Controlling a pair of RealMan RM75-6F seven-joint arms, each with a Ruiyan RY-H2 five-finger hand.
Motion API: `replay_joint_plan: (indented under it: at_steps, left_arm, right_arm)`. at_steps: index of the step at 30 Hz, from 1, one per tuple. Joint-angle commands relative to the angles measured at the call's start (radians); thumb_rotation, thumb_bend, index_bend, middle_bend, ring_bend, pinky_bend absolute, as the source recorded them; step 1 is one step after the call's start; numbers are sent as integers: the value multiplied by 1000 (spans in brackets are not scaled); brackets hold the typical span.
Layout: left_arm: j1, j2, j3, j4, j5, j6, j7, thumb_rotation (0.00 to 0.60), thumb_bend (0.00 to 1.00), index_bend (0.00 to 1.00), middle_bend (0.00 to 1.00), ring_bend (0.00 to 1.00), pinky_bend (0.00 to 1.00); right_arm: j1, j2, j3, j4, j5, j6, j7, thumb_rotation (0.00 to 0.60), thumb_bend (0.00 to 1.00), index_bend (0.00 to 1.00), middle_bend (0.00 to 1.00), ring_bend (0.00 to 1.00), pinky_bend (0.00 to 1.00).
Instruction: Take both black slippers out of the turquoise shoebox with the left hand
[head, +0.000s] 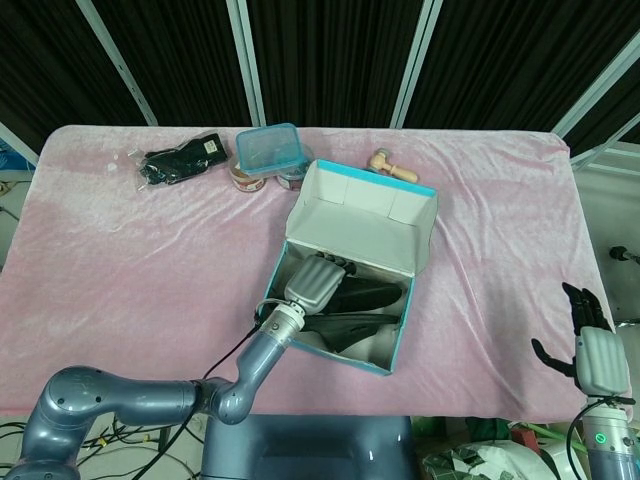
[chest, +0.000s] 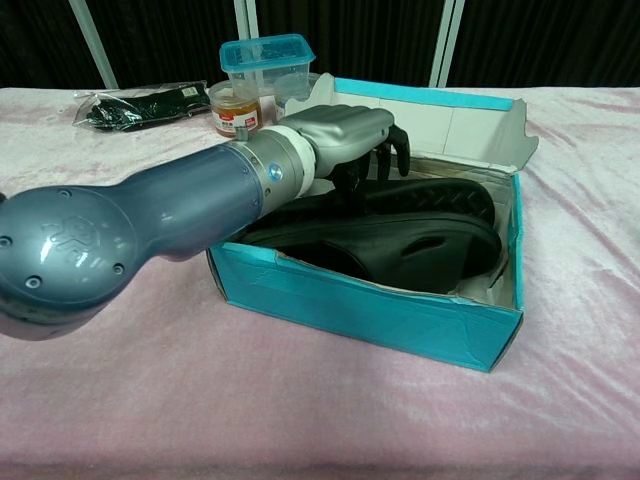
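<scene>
The turquoise shoebox (head: 337, 354) (chest: 360, 300) stands open at mid-table with two black slippers (head: 370, 298) stacked inside. In the chest view the front slipper (chest: 400, 250) lies low, and the rear slipper (chest: 445, 195) sits behind it. My left hand (head: 318, 280) (chest: 345, 128) reaches into the box from its left side, palm down, fingers spread and bent onto the rear slipper's left end. Its thumb is hidden, and no slipper is lifted. My right hand (head: 590, 350) hangs off the table's front right edge, fingers apart, holding nothing.
The box's lid flap (head: 365, 215) stands up behind the slippers. Behind the box are a blue-lidded plastic container (head: 268, 148) (chest: 265, 55) on small jars (head: 245, 178) (chest: 232, 108), a black packaged item (head: 180, 160) (chest: 130, 105) at the back left, and a wooden object (head: 392, 166).
</scene>
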Motion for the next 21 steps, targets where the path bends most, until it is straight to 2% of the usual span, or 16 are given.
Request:
replay_joint_plan:
  at_steps: [1,6,12,15,21]
  left_arm:
    - [-15,-33,13,47,11,19,30,600,283,352,442,404,393]
    - [-11,-57,9,78,52,41,-7,600,292,452,566,504,474]
    - [21,-20,-1,32,152,64,-127,600,292,497,608,534,493]
    - [49,39,-14,-52,199,80,-195,600,292,497,605,534,493]
    - [97,138,-37,-204,224,75,-298,600,291,493,600,534,492]
  right_arm:
    - [-3,-1,0,2,1,1,4,600,168,18,90,55,243]
    - [-8,-1,1,4,3,3,7,600,168,18,90,55,243]
    - [-10,-2,4,5,3,2,9,600,169,18,90,55,243]
    - [-7,-3,6,3,-1,0,5,600,169,18,90,55,243]
    - [-5,-1,8,-1,-3,-4,0,600,169,18,89,55,243]
